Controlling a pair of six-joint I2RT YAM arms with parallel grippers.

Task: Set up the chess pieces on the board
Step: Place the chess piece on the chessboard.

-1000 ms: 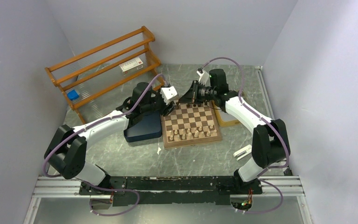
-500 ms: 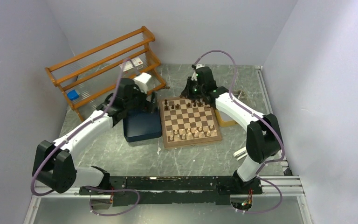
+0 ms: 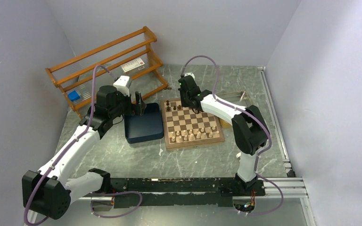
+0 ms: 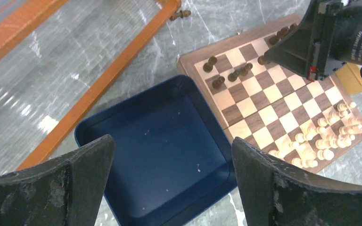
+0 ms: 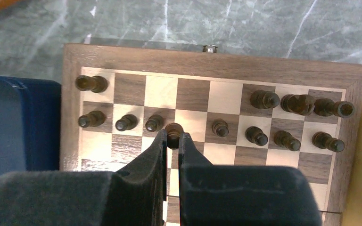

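The board (image 3: 194,143) lies mid-table. Several dark chess pieces (image 5: 257,136) stand on its two far rows; one more lies on the table by the rack (image 4: 181,15). My right gripper (image 5: 172,134) is shut on a dark pawn (image 5: 173,129), in a gap of the second row; whether the pawn touches the board I cannot tell. In the top view that gripper (image 3: 189,102) hangs over the board's far left part. My left gripper (image 4: 172,141) is open with nothing between its fingers, above the dark blue tray (image 4: 89,127), left of the board.
Pale cream pieces (image 3: 195,134) crowd the board's near rows. The blue tray (image 3: 143,136) touches the board's left side. A wooden rack (image 3: 103,66) stands at the back left; a tan tray (image 3: 228,123) and a metal tray (image 3: 233,96) lie right of the board.
My left gripper has opened and drawn back left from the board's far left corner to above the blue tray. My right gripper has come down over the far rows, still shut.
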